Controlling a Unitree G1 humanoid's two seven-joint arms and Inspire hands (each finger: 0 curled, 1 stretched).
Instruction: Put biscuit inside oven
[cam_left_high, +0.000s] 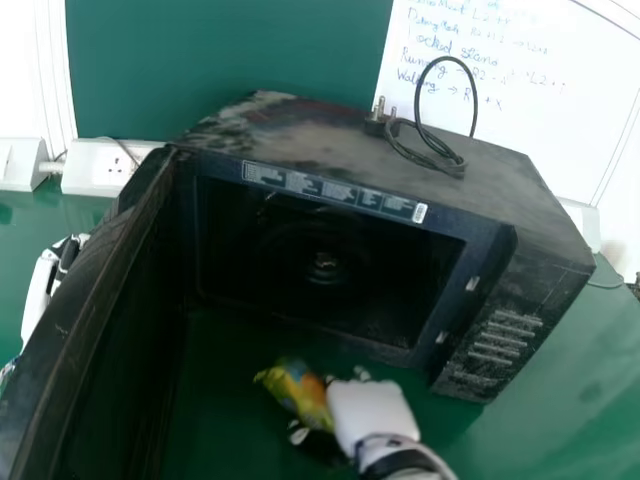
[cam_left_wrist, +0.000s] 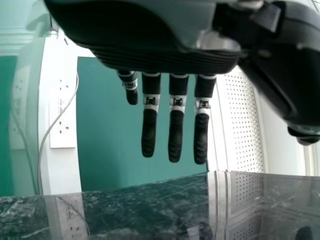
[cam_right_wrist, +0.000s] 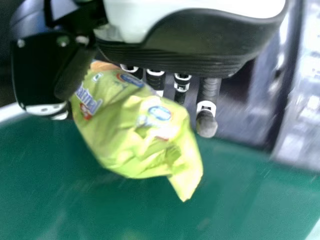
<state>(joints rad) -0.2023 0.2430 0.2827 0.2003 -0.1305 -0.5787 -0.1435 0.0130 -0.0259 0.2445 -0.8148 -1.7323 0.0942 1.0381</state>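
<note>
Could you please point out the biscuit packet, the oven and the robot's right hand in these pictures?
Biscuit packet (cam_right_wrist: 137, 130): right wrist view, on the middle of its yellow-green wrapper.
Oven (cam_left_high: 330, 150): head view, on its top panel.
Right hand (cam_left_high: 370, 410): head view, on its white back.
</note>
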